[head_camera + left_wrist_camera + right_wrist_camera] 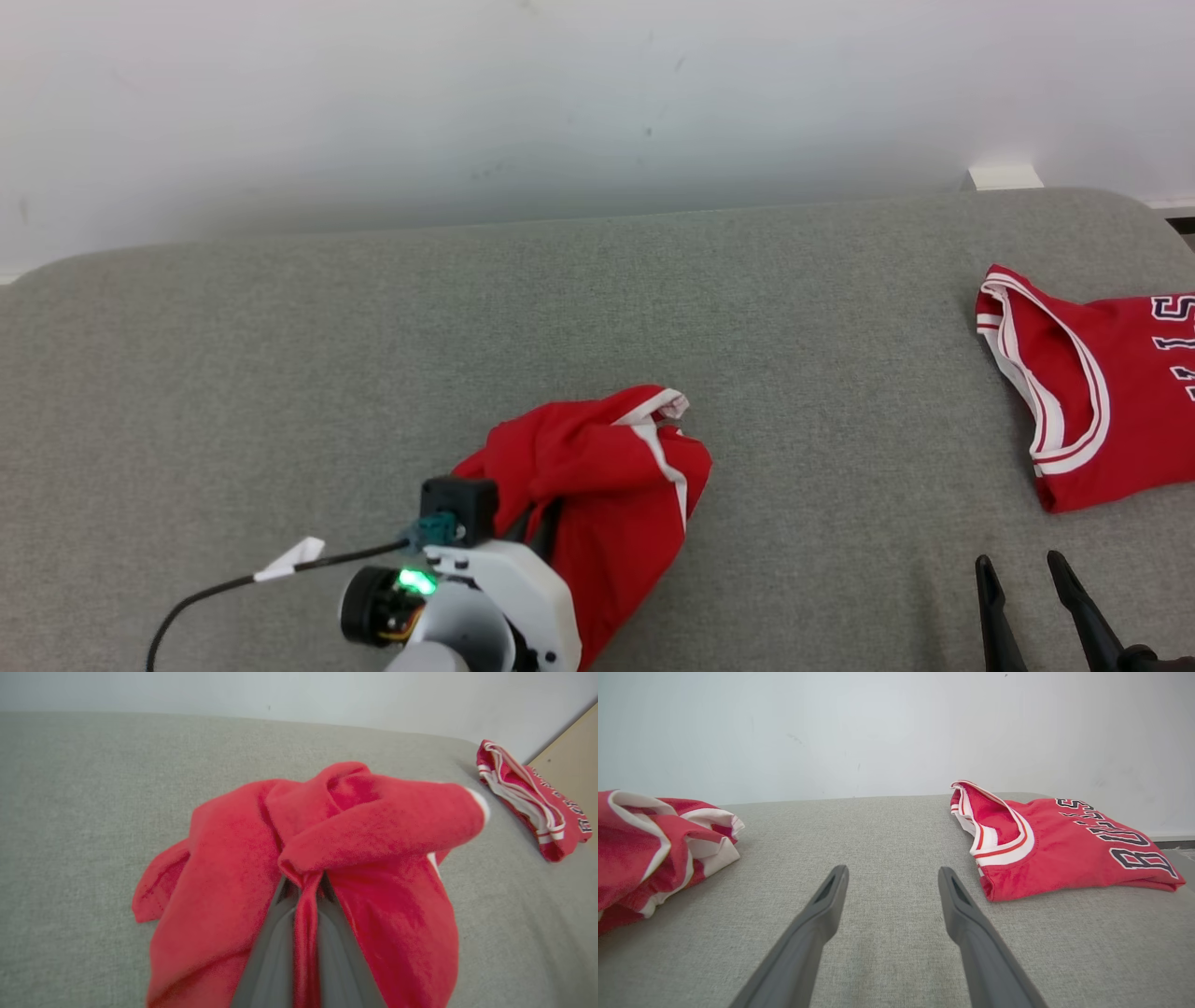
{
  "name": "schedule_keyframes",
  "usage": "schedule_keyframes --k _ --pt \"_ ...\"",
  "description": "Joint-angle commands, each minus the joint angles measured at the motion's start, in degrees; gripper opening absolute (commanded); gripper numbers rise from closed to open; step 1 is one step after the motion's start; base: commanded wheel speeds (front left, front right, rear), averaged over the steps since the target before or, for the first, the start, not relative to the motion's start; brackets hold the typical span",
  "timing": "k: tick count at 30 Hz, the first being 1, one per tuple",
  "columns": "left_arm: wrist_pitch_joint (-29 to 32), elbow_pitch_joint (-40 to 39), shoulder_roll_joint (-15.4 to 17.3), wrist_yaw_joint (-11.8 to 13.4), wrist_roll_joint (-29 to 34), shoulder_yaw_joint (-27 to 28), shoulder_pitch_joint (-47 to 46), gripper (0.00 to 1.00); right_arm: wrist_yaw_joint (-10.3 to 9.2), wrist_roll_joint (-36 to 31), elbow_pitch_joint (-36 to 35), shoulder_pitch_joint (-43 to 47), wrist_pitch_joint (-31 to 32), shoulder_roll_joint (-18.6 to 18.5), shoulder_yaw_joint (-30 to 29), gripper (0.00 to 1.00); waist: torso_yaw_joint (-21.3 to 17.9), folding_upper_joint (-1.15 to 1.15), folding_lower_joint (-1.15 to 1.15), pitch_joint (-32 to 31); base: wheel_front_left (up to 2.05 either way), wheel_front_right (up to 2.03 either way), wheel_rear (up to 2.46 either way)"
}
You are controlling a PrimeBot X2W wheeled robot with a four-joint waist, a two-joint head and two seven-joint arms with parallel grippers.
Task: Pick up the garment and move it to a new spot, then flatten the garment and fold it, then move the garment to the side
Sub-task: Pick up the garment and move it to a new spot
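1. While the left fingers (280, 933) are pressed together on a narrow ridge of red cloth, the garment (597, 467) sits bunched around them. In the head view it is at about 6 o'clock on the grey tabletop (373, 355). Its lower folds appear to touch the surface.
2. The pinch sits in the middle of the heap, not on a hem or corner, so cloth drapes down both sides of the fingers. That hold looks suited to carrying the bundle, less so to spreading it.
3. The right fingers (822, 914) are spread wide with nothing between them, low over bare tabletop at about 5 o'clock and pointing toward 12. They seem kept free so they can take a second edge once the garment is set down.
4. A folded jersey (1111, 392) with dark lettering lies at 3 o'clock, well apart from the bundle. It probably marks the side spot for finished pieces, leaving the open stretch toward 12 o'clock for flattening.
5. The task looks to be in its first step, picking up and moving; the garment is not yet flattened or folded. With white-trimmed edges tucked into the heap, finding a clean corner could take some searching.
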Motion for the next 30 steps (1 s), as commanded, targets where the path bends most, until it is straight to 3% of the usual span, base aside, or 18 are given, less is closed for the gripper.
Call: schedule_keyframes --k 1,3,4,5,6,11,16,23,30 --pt "-2.45 4.25 0.25 0.18 0.98 -0.58 0.45 0.00 -0.13 0.50 0.10 -0.64 -0.13 -0.21 -0.09 1.00 -0.27 0.00 0.00 0.31 0.00 0.00 0.00" --pt "-3.64 5.85 0.27 0.19 0.81 -0.56 0.31 0.00 -0.13 0.38 0.24 -0.74 -0.12 -0.21 -0.03 1.00 -0.32 0.00 0.00 0.34 0.00 0.00 0.00" --pt "-5.26 7.04 0.24 0.14 0.46 -0.55 -0.04 0.22 -0.14 0.31 0.34 -0.84 -0.13 -0.24 0.00 1.00 -0.30 0.00 0.00 0.35 0.00 0.00 0.00" --pt "-6.78 8.24 0.22 0.34 0.39 -0.71 -0.34 0.36 -0.13 0.29 0.45 -0.86 -0.13 -0.24 -0.07 1.00 -0.21 0.00 0.00 0.20 0.00 0.00 0.00" --pt "-8.38 9.29 0.17 0.33 0.40 -0.97 -0.50 1.00 -0.13 0.25 0.58 -0.76 -0.12 -0.25 -0.13 1.00 -0.15 0.00 0.00 -0.04 0.00 0.00 0.00" --pt "-17.37 9.23 0.14 -1.31 -1.03 -1.52 1.03 1.00 -0.13 -0.75 0.51 0.11 -0.13 -0.31 -0.30 1.00 -0.19 0.00 0.00 -2.28 0.00 0.00 0.00" --pt "-24.51 3.71 2.23 0.88 0.60 0.22 5.93 1.00 -0.13 -1.83 -0.51 1.75 -0.13 -0.27 -1.22 1.00 0.29 0.00 0.00 -5.27 0.00 0.00 0.00" --pt "-26.55 -3.96 3.95 4.98 2.13 5.95 15.58 1.00 -0.14 -3.01 -3.31 3.11 -0.11 0.53 -3.03 1.00 2.26 0.00 0.00 -6.97 0.00 0.00 0.00" --pt "-26.56 -7.15 3.30 2.77 7.41 10.49 21.29 1.00 -0.13 -4.61 -3.03 3.23 -0.05 1.04 -3.74 1.00 4.03 0.00 0.00 -7.39 0.00 0.00 0.00"
